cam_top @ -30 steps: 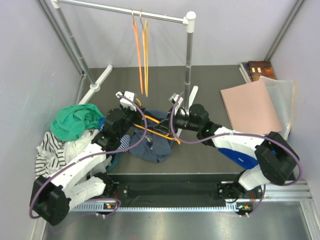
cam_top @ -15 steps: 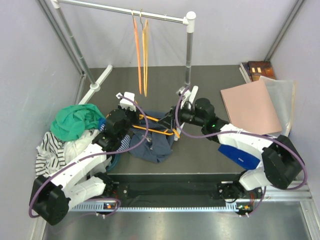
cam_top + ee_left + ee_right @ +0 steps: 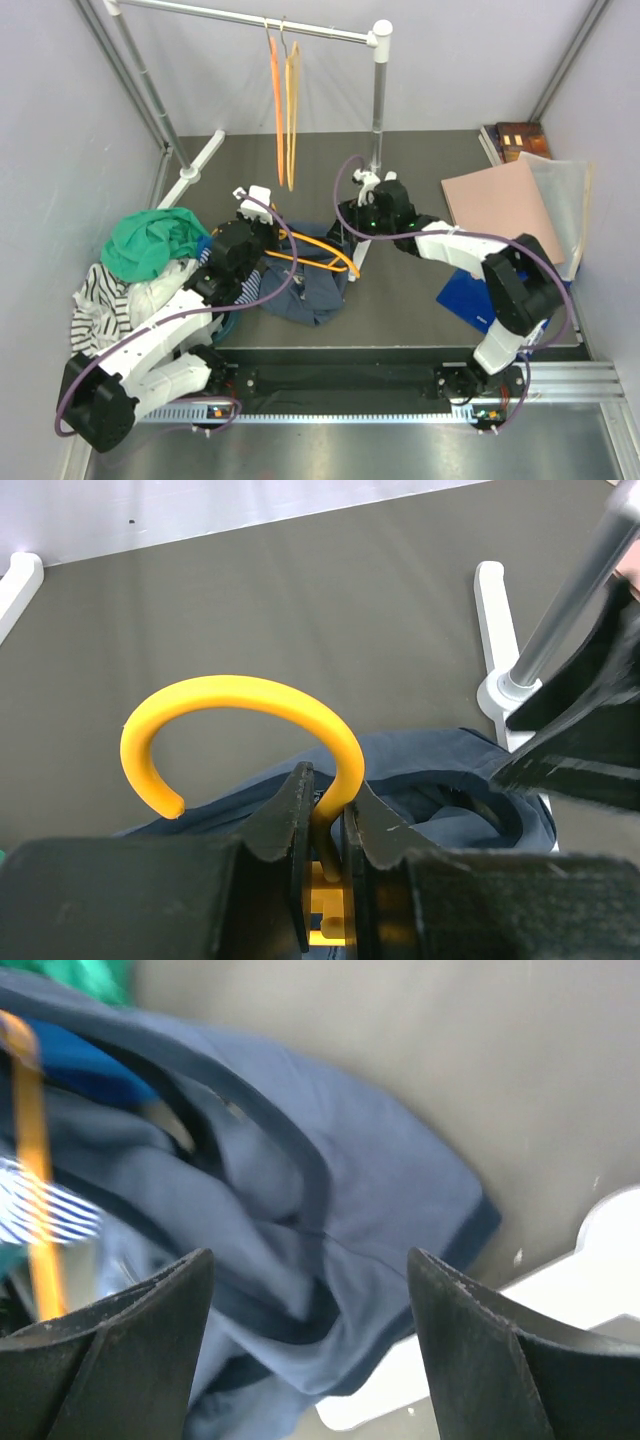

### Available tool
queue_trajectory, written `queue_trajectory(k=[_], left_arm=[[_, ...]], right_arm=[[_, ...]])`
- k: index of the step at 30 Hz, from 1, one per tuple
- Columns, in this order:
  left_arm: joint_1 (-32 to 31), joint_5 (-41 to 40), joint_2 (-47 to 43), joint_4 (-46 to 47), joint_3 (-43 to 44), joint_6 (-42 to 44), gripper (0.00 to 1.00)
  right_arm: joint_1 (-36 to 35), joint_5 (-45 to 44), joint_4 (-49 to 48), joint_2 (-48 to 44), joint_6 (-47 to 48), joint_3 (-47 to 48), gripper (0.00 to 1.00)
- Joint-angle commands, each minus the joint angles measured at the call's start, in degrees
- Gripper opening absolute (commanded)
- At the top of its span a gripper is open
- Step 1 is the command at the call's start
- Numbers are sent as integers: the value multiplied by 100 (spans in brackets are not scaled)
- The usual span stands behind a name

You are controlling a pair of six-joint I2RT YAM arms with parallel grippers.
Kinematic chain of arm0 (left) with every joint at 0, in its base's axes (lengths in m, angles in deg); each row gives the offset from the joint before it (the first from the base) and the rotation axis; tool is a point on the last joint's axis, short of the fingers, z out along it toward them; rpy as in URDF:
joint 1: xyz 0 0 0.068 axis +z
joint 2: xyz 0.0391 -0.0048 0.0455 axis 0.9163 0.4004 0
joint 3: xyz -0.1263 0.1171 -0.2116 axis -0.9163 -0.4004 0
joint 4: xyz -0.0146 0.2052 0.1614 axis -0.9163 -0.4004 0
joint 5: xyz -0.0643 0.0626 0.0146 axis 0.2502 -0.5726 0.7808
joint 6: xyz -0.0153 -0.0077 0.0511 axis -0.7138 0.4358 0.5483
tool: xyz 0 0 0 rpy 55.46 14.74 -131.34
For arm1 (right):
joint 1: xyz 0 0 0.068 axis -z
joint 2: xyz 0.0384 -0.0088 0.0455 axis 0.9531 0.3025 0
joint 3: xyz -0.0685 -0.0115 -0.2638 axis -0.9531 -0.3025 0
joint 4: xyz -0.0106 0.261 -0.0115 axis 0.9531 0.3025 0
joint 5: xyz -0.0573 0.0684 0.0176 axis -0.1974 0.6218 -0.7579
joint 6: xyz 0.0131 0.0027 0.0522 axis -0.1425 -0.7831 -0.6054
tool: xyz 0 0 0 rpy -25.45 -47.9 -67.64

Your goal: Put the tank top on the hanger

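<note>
We see a small cell closed by plain pale lilac walls (image 3: 60, 150) on the left, at the back and on the right, with slanted metal struts (image 3: 570, 60) in the far corners. The bench (image 3: 430, 150) has a dark grey matt top, and the light is even, with only soft shadows. On its far part stands a clothes rail (image 3: 230, 17), a pale bar on a grey metal post (image 3: 378, 100) with white feet (image 3: 200, 160). At the right a pink board (image 3: 500, 215) lies flat, near some brown books (image 3: 520, 135). A ribbed metal profile (image 3: 350, 412) runs along the near edge.
</note>
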Motion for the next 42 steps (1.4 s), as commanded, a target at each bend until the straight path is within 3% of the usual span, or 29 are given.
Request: queue_trajectory(k=[1,7,10,11,14,15,21,29,42], left_arm=[[-34,-233,-156,174,40,140,0],[-51,-250,-165,174,66,148,0],[-60,-285,-165,165,66,157,0],[-60,-320,-156,174,58,157,0],[-60,-461,-130,183,40,201,0],[-69,-505,-112,191,40,210,0],[-86,-1137,-77,191,49,508,0],[-104,-1358,116,428,58,544,0],[-104,-1533,37,947,-83,474,0]], right_arm=[[-208,-417,554,352,155,379,77],[-348,-505,599,712,155,414,76],[-375,-452,634,809,146,458,51],[-366,-417,651,748,146,458,32],[-358,-522,783,503,172,449,3],[-349,-575,1053,423,225,449,0],[-243,-619,1898,-324,453,353,0],[-234,-505,2839,-1115,550,230,0],[-252,-470,3288,-1256,647,-16,0]])
